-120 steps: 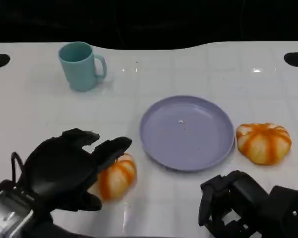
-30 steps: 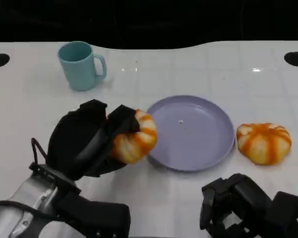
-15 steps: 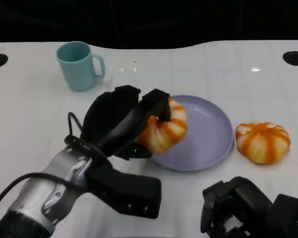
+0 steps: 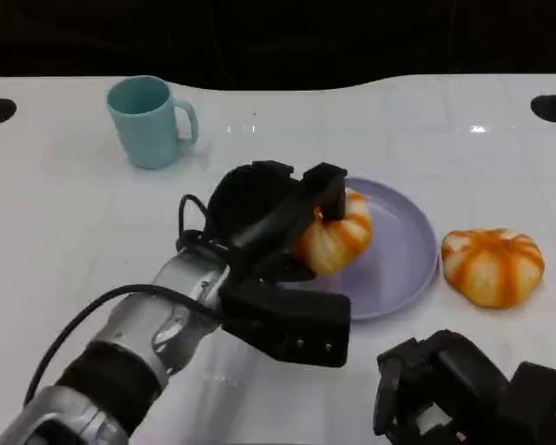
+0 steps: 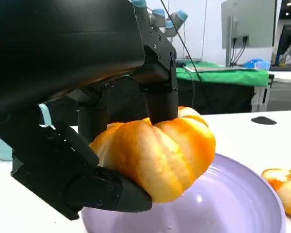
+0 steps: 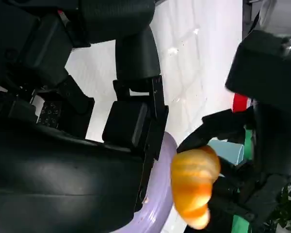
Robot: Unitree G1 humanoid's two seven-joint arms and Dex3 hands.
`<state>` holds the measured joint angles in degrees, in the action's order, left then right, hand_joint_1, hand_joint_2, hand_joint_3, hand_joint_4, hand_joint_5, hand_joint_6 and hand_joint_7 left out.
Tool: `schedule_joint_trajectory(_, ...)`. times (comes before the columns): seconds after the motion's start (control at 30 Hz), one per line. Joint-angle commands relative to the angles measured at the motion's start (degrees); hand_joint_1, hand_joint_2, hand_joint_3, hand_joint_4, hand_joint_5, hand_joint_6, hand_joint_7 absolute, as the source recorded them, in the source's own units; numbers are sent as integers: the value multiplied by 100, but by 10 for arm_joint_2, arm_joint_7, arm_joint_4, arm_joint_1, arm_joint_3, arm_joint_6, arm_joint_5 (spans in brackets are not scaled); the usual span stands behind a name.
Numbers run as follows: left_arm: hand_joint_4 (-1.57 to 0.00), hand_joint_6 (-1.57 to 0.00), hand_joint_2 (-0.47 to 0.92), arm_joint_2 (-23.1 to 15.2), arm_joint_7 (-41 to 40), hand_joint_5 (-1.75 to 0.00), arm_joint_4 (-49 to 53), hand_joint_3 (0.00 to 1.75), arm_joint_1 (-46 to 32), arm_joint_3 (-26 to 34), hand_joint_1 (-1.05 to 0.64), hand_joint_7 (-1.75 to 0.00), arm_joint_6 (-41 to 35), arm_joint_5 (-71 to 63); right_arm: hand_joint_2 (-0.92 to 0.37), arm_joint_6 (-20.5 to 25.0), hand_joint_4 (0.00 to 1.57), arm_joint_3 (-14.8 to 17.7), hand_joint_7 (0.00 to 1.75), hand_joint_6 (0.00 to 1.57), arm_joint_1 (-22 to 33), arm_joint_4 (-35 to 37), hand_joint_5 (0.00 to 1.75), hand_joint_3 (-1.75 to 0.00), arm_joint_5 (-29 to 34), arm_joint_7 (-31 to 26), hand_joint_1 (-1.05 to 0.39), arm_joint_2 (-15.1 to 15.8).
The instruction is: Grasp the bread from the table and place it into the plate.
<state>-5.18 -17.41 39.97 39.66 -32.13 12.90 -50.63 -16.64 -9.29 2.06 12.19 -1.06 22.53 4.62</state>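
Orange breads: 1 (image 4: 338, 236) gripped by left hand (image 4: 264, 218) over 1 plate (image 4: 403, 264), 1 (image 4: 492, 267) beside; right hand (image 4: 445, 385) curled, empty.

My left hand (image 4: 259, 222) is black on a silver forearm; my right hand (image 4: 463, 389) is likewise black. The bread (image 4: 338, 236) in my left hand is golden orange with paler cream stripes between its lobes. The plate (image 4: 403, 250) is plain lavender. A second bread (image 4: 493, 267), near the tabletop's right edge, is orange with white striping. The mug (image 4: 148, 120), toward the far left corner, is pale teal. The tabletop (image 4: 65, 213) is glossy white with a faint grid of tile lines.
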Motion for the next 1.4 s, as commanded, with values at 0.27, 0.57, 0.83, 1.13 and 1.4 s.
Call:
schedule_joint_trajectory(0.27, -54, -70, 91, -6, 78, -133, 38, 14, 37, -20, -34, -4, 6, 22, -11, -4, 155, -1, 107, 157, 4, -8, 131, -137, -7, 0, -105, 3)
schedule_joint_trajectory(0.57, -35, -28, 92, -30, 168, -35, -8, 18, 30, -25, -64, 0, -14, 25, -12, -10, 155, -3, 108, 157, 1, -10, 131, -137, 5, -6, -105, 5)
schedule_joint_trajectory(0.83, -39, -30, 92, -53, 199, -33, -49, 16, 22, -17, -69, -1, -12, 38, -9, -1, 156, -4, 108, 157, 2, -14, 131, -140, 5, -7, -105, 5)
schedule_joint_trajectory(1.13, -54, -38, 92, -88, 217, -37, -98, 22, 1, 7, -63, -4, 21, 76, -9, 3, 156, -3, 108, 157, 2, -12, 131, -140, 2, -10, -105, 3)
schedule_joint_trajectory(1.4, -79, -73, 92, -99, 198, -74, -135, 25, -80, 79, -50, -21, 130, 198, -10, -7, 156, -2, 107, 157, 2, -9, 131, -141, 5, -11, -105, 7)
